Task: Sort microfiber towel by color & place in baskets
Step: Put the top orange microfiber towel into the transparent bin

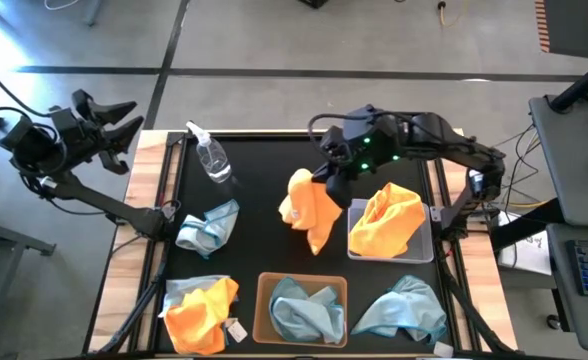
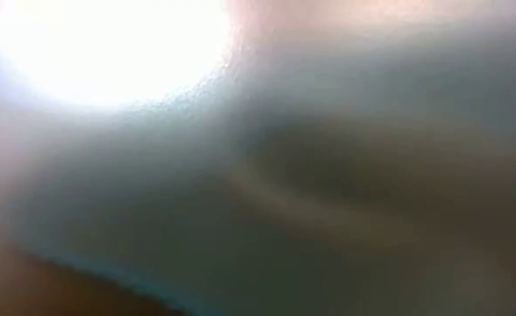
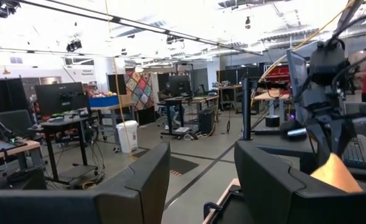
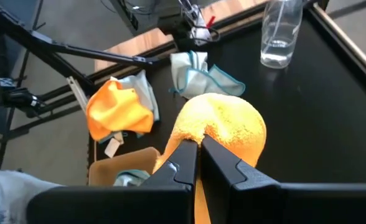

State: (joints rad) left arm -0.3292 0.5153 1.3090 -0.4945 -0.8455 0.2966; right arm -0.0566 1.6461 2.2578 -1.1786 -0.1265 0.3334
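Right gripper (image 1: pixel 331 182) pinches an orange towel (image 1: pixel 310 208), dangling beside the grey basket (image 1: pixel 426 247). Left gripper (image 1: pixel 117 119) parked off-table, jaws part open.

Grey concrete floor (image 3: pixel 198 163) all round; desks with monitors (image 3: pixel 61 99) at three o'clock, bright ceiling lights (image 3: pixel 170 18) overhead.

Bare black worktop (image 1: pixel 264 160) across upper centre of high view and down the middle, open for passing. Spray bottle (image 1: pixel 212 160) standing upper left. Hanging orange towel (image 1: pixel 312 208) blocking centre, just left of grey basket (image 1: pixel 425 250), already holding orange cloth. Blue towel (image 1: pixel 209 226) at left, mixed pile (image 1: pixel 199 310) lower left, tan basket (image 1: pixel 266 290) bottom centre, blue towel (image 1: pixel 404 308) lower right.
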